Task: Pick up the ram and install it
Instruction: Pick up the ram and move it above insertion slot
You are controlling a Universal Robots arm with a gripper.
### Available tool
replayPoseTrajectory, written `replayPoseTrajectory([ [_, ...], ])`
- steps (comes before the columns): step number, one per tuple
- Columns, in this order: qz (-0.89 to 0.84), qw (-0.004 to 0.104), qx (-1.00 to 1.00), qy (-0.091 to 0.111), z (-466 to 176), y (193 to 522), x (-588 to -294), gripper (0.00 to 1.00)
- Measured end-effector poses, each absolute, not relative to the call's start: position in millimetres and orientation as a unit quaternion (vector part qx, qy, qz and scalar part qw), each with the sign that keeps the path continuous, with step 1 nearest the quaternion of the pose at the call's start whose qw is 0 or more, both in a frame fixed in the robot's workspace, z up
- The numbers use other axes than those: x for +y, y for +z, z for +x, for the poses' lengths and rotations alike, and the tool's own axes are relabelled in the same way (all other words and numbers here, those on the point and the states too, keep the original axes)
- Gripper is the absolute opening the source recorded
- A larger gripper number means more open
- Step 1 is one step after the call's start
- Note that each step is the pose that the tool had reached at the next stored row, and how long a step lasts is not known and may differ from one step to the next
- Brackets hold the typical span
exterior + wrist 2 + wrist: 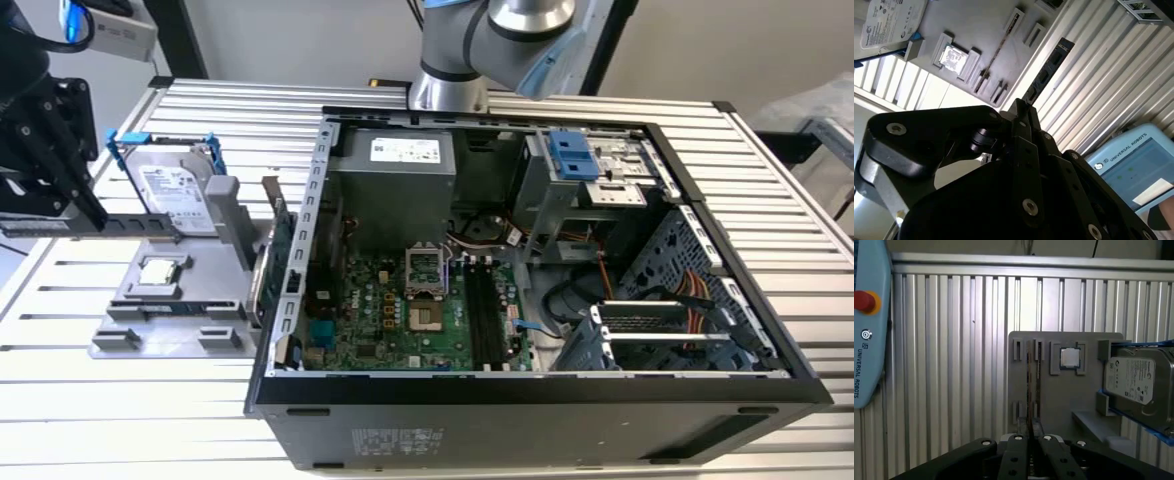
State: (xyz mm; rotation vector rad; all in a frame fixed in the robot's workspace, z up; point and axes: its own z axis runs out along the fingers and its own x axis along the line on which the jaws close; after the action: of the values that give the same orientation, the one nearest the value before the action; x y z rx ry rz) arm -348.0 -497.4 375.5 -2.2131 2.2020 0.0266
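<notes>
Exterior view, far left: we find the gripper (67,215) clamped on the ram (140,224), which it holds level and well apart from the open computer case (534,420).

In both wrist views we see its fingers (1026,145) pinched narrow near the middle of the stick, the rest running out past the tips. It hangs above the ribbed table (134,420), near the grey holder (1054,400) that carries a processor chip (1070,357), with a hard drive (1134,382) at its side. Inside the case we can make out the motherboard (387,320) and its long black slots (483,315).
</notes>
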Motion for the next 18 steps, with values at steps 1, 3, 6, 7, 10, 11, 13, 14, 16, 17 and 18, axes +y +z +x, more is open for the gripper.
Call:
replayPoseTrajectory([
  [1,-0.709,0.01,0.705,0.009,-347.9,375.5,-497.4,0.0],
  [3,-0.709,0.01,0.705,0.009,-347.9,375.5,-497.4,0.0],
  [6,-0.709,0.01,0.705,0.009,-347.9,375.8,-497.4,0.0],
  [7,-0.709,0.01,0.705,0.009,-347.9,375.8,-497.4,0.0],
  [10,-0.709,0.01,0.705,0.009,-347.1,376.0,-497.4,0.0],
  [11,-0.709,0.01,0.705,0.009,-346.4,375.9,-497.5,0.0],
  [13,-0.709,0.01,0.705,0.009,-345.0,375.8,-497.5,0.0],
  [14,-0.709,0.01,0.705,0.009,-344.2,375.8,-497.5,0.0],
  [16,-0.709,0.01,0.705,0.009,-342.5,375.9,-497.4,0.0],
  [17,-0.709,0.01,0.705,0.009,-341.4,375.8,-497.4,0.0],
  [18,-0.709,0.01,0.705,0.009,-340.0,375.8,-497.4,0.0],
])
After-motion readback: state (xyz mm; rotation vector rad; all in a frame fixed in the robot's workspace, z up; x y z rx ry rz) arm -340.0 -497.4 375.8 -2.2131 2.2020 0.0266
